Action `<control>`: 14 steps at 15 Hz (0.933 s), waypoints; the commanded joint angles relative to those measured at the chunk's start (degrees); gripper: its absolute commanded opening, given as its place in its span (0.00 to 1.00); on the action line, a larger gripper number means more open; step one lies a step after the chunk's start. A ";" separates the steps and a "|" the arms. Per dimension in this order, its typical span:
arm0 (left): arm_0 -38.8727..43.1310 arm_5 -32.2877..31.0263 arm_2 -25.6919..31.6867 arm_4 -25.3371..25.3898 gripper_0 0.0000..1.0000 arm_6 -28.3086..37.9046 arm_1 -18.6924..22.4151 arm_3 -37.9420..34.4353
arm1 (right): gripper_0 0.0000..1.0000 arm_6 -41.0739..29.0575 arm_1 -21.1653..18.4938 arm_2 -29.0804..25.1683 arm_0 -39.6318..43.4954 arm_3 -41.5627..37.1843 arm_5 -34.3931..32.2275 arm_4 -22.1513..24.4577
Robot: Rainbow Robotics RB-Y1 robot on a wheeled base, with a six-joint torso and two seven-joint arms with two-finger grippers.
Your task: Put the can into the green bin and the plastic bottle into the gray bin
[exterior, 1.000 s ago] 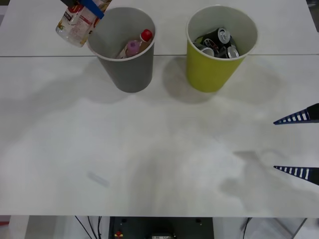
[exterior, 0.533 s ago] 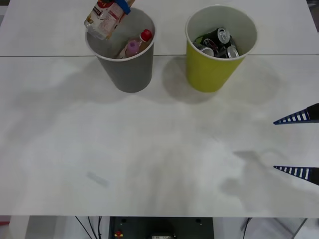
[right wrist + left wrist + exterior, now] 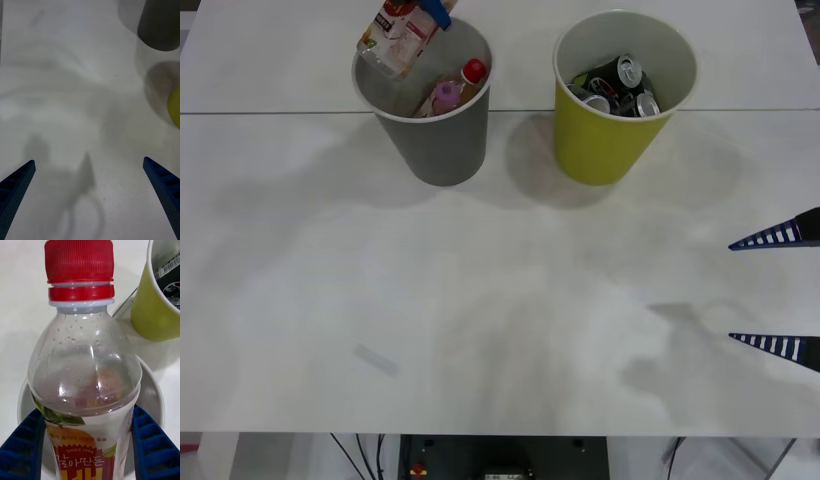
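Note:
My left gripper is opening around the plastic bottle, a clear one with a red, yellow and white label. It hangs tilted over the far left rim of the gray bin. In the left wrist view the bottle with its red cap stands between my blue fingers, with the gray bin's rim below it. The green bin to the right holds several cans. My right gripper waits open at the table's right edge, with nothing in it.
Inside the gray bin lie a pink-capped bottle and a red-capped one. The two bins stand close together at the back of the white table. A seam crosses the table behind them.
My left gripper has carried the bottle to the right, from beside the gray bin's left side to above its rim. The right arm has not moved.

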 commanded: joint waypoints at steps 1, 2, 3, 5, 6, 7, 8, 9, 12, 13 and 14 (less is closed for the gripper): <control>0.01 -0.02 0.02 0.82 1.00 0.06 0.35 -0.03 | 1.00 0.00 0.00 0.00 0.00 0.00 0.00 0.00; 0.01 -0.02 0.02 1.08 1.00 0.06 0.44 -0.11 | 1.00 0.00 0.00 0.00 0.00 0.00 0.00 0.00; 0.10 -0.02 0.02 1.70 1.00 0.06 0.97 -0.29 | 1.00 0.00 0.00 0.00 0.00 0.00 0.00 0.00; 0.18 -0.89 -0.07 3.02 1.00 -1.35 2.29 -0.46 | 1.00 0.00 0.00 0.00 0.00 0.00 0.00 0.00; 0.10 -1.42 -0.07 4.69 1.00 -2.58 3.69 -0.46 | 1.00 0.00 0.00 0.00 0.00 0.00 0.00 0.00; 0.18 -1.86 -0.07 7.15 1.00 -2.84 5.28 -0.46 | 1.00 0.00 0.00 0.00 0.00 0.00 0.00 0.00; 1.15 -2.21 -0.07 9.52 1.00 -3.19 7.12 -1.34 | 1.00 0.00 0.00 0.00 0.00 0.00 0.00 0.00; 3.79 -2.21 -0.07 12.25 1.00 -3.55 10.20 -4.86 | 1.00 0.00 0.00 0.00 0.00 0.00 0.00 0.00; 11.17 -2.12 1.42 17.52 1.00 -7.33 17.40 -13.30 | 1.00 0.00 0.00 0.00 0.00 0.00 0.00 0.00; 13.46 -2.12 2.83 19.63 1.00 -10.14 19.60 -14.44 | 1.00 0.00 0.00 0.00 0.00 0.00 0.00 0.00; 16.00 -2.21 4.68 21.91 1.00 -13.48 21.62 -15.49 | 1.00 0.00 0.00 0.00 0.00 0.00 0.00 0.00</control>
